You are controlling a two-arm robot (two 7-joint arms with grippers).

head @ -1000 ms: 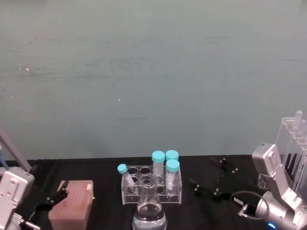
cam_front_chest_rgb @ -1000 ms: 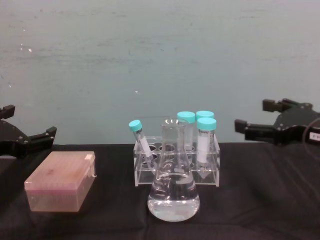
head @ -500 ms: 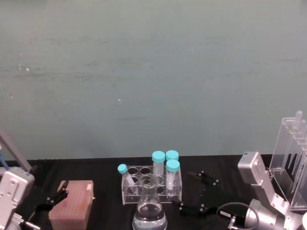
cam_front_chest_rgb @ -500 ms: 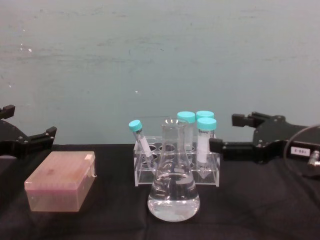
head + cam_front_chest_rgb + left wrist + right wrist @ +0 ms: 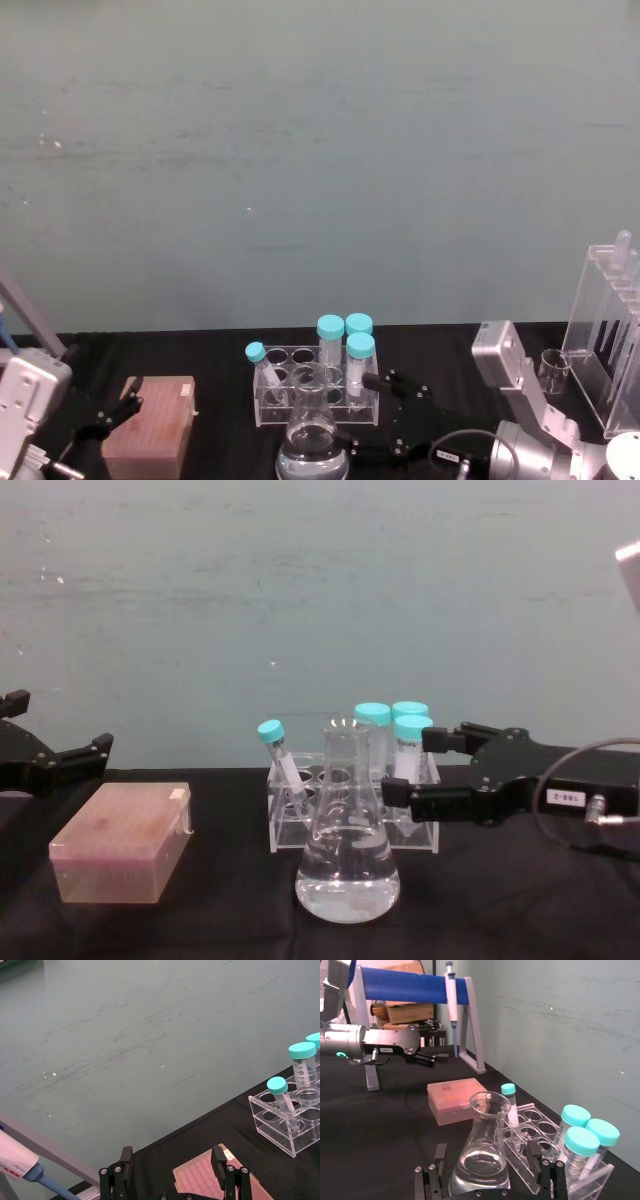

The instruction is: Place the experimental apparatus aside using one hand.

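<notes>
The large conical glass flask (image 5: 313, 440) (image 5: 347, 850) (image 5: 482, 1155) holds clear liquid and stands at the table's front centre. My right gripper (image 5: 360, 415) (image 5: 410, 767) (image 5: 487, 1160) is open, just right of the flask, fingers pointing at it; I cannot tell whether they touch it. The small glass beaker (image 5: 551, 371) and the tall clear acrylic rack (image 5: 610, 340) stand at the far right. My left gripper (image 5: 110, 415) (image 5: 65, 720) (image 5: 171, 1160) hangs open at the left, above the pink box.
A low clear tube rack (image 5: 318, 385) (image 5: 355, 800) (image 5: 285, 1125) with teal-capped tubes stands right behind the flask. A pink tip box (image 5: 150, 440) (image 5: 120, 845) (image 5: 455, 1100) lies at the left. A pipette stand (image 5: 470, 1025) rises at the far left.
My right gripper has swept left from the right side of the table up to the flask, staying open. The left arm and the labware have not moved.
</notes>
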